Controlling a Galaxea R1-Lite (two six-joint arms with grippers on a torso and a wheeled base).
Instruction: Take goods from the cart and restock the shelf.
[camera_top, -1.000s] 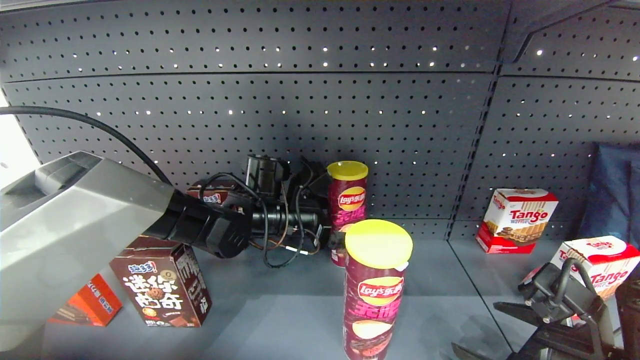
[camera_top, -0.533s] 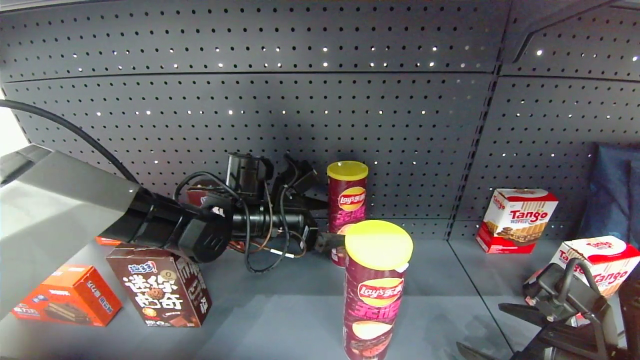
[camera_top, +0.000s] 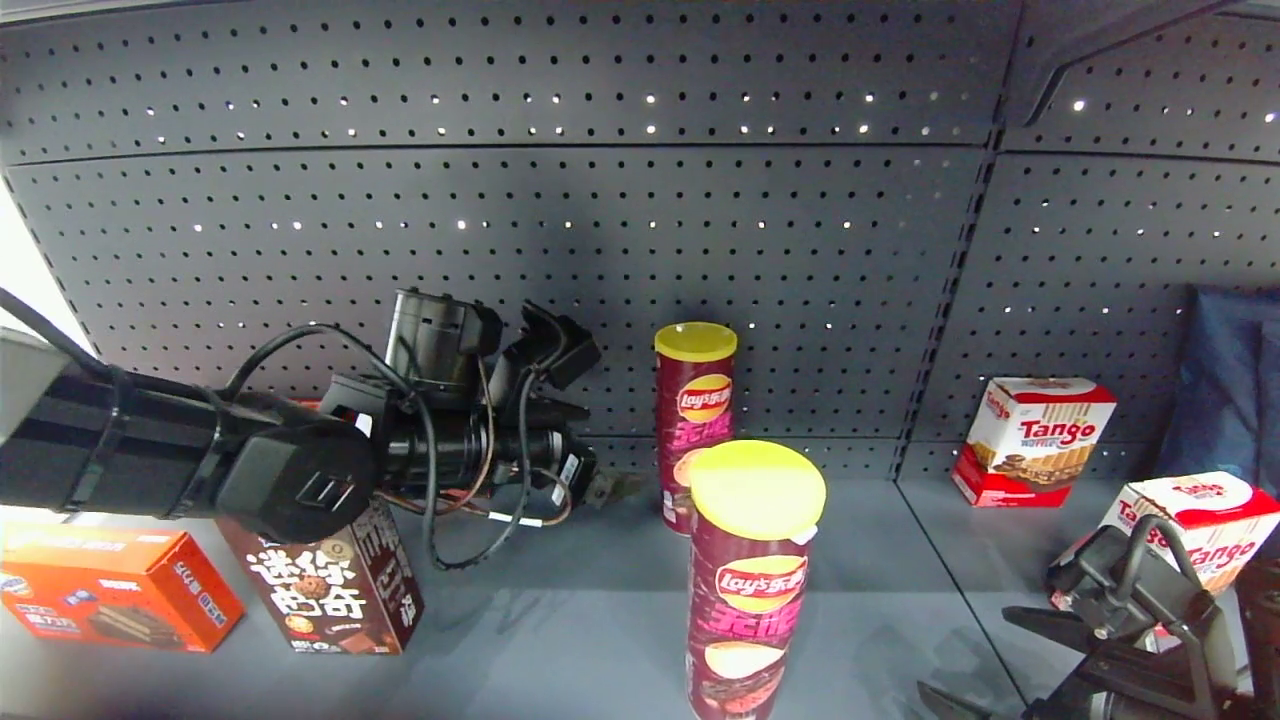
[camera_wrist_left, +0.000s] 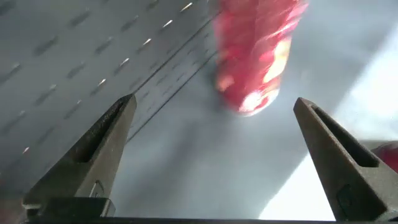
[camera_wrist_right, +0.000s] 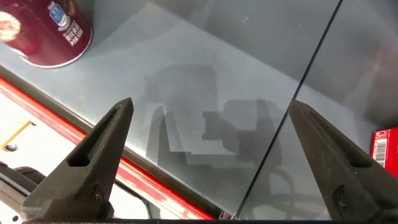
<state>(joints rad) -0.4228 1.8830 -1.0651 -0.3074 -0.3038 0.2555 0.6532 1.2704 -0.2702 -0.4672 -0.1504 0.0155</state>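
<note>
Shelf (camera_top: 560, 640): grey deck spanning the head view and carrying all the goods, with a seam across it at 3 o'clock of the front chip can.
Back panel (camera_top: 500, 230): dark perforated sheet standing along the deck's 12 o'clock edge.
Left arm (camera_top: 200, 470): enters from 9 o'clock and lies low over the deck, with cables looped around its wrist.
Left gripper (camera_wrist_left: 214, 101): jaws spread wide with nothing between them. It points toward 3 o'clock at the rear chip can, near it but not touching. Its wrist view shows that can beyond the gap.
Right gripper (camera_wrist_right: 211, 104): sits in the head view's 4 o'clock corner, above the deck. Its jaws are wide apart and empty, and bare deck shows between them.
Front chip can (camera_top: 750, 580): upright on the deck near its 6 o'clock edge, maroon with a yellow lid on. No gripper touches it, and its base shows in the right wrist view.
Rear chip can (camera_top: 695, 420): upright at 12 o'clock of the front one, close to the back panel, with the same maroon body and yellow lid.
Brown cookie box (camera_top: 330, 590): stands upright at 9 o'clock of the front can, partly under the left arm.
Orange box (camera_top: 110, 590): lies flat at 9 o'clock of the brown box, just beside it.
Rear wafer box (camera_top: 1035, 440): white and red, upright near the back panel at 3 o'clock of the rear can, well apart from it.
Near wafer box (camera_top: 1195, 530): same kind, at 4 o'clock of the rear wafer box, partly behind the right gripper.
</note>
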